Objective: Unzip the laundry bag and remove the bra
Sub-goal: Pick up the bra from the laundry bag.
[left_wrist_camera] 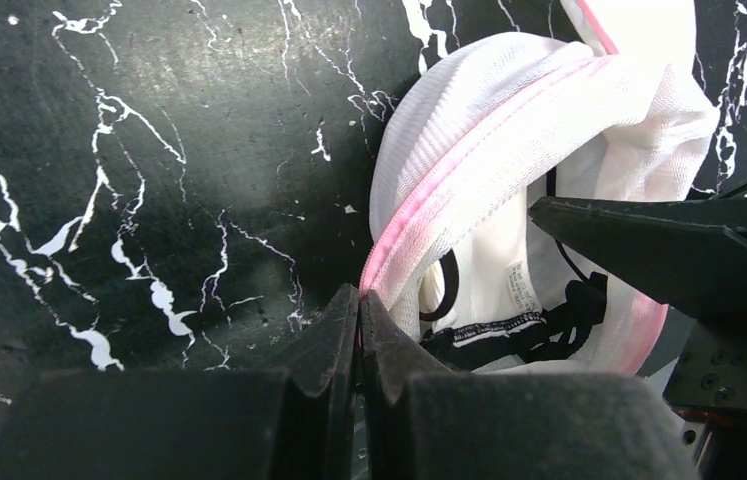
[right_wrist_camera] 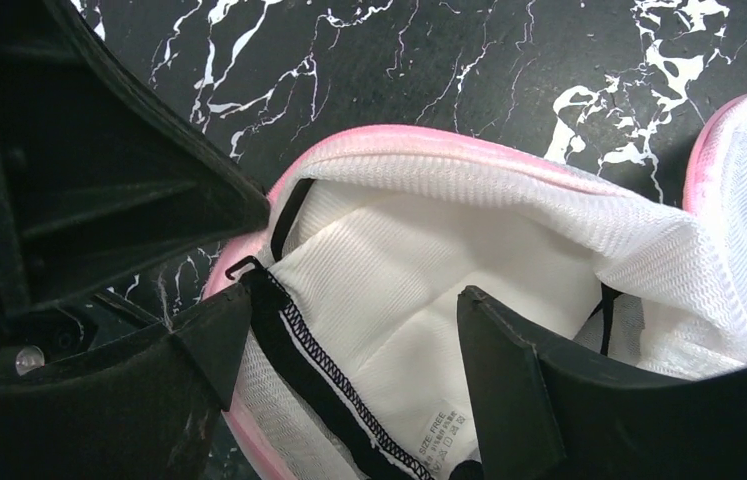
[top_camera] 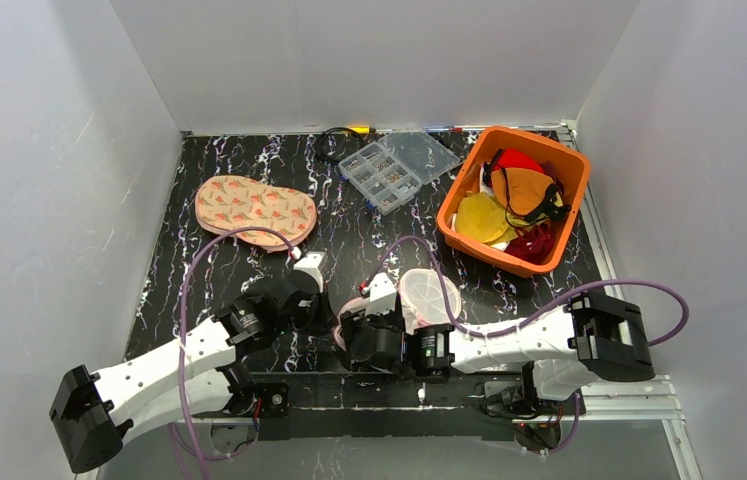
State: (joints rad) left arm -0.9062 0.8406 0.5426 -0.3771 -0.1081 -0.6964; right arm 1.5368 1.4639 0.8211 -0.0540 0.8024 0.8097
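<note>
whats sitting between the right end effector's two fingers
The bra's white cup with black trim, lying inside the opened laundry bag; the right wrist view shows it.

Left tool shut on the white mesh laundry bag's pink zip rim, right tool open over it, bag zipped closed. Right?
Not zipped closed: the round white mesh laundry bag gapes open, black-trimmed white bra showing inside, in the right wrist view. The rest stands.
</note>
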